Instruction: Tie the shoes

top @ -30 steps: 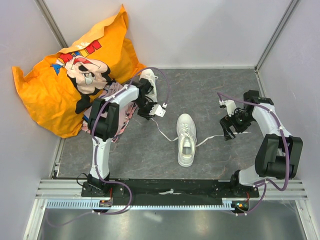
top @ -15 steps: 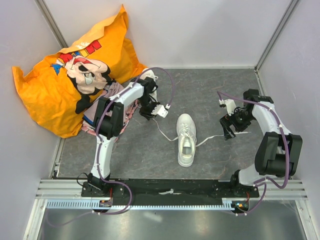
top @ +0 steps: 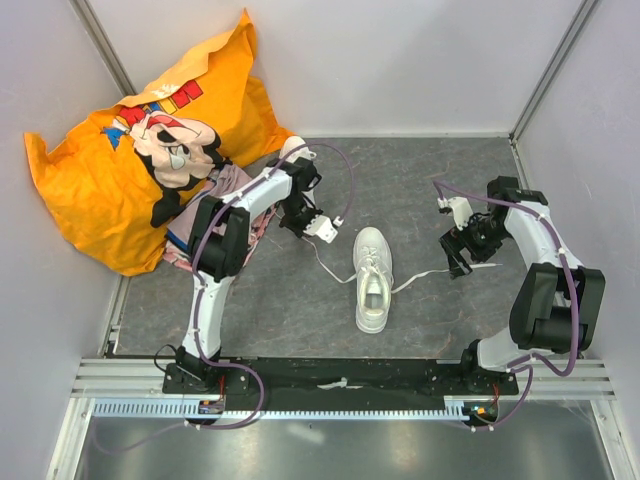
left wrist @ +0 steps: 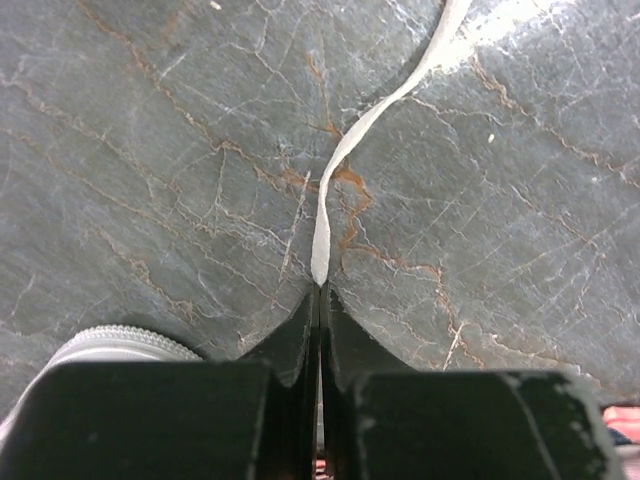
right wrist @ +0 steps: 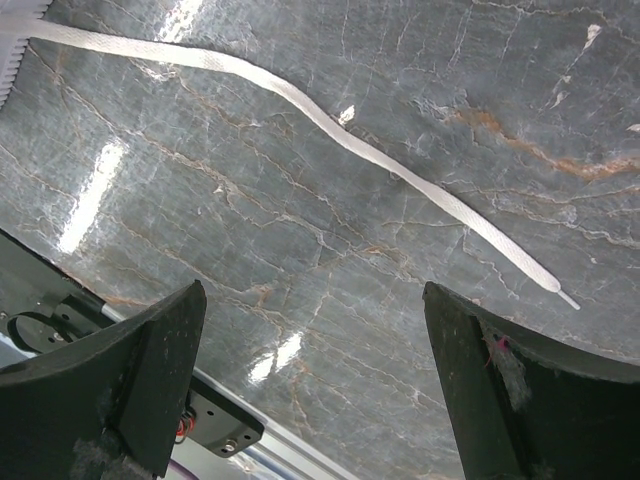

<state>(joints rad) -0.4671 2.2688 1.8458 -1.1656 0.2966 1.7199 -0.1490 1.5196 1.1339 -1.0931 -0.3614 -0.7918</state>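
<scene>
**Left claw (left wrist: 320,300) pinching lace (left wrist: 321,235), right claw (right wrist: 318,340) spread**

The lace runs straight ahead from the left claw's tips. A second lace (right wrist: 400,172) lies loose on the floor (right wrist: 250,250) ahead of the right claw. 1 white shoe (top: 372,278) sits between the 2 claws.

A white shoe (top: 371,280) is laid mid-bench (top: 420,180), its laces (right wrist: 400,172) trailed sideways; an orange cushion (top: 110,160) is heaped at the far-left corner.

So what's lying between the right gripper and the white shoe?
Just one loose white lace, trailing from the shoe across bare grey table toward the open right gripper. The top view shows it, and the right wrist view too.
</scene>
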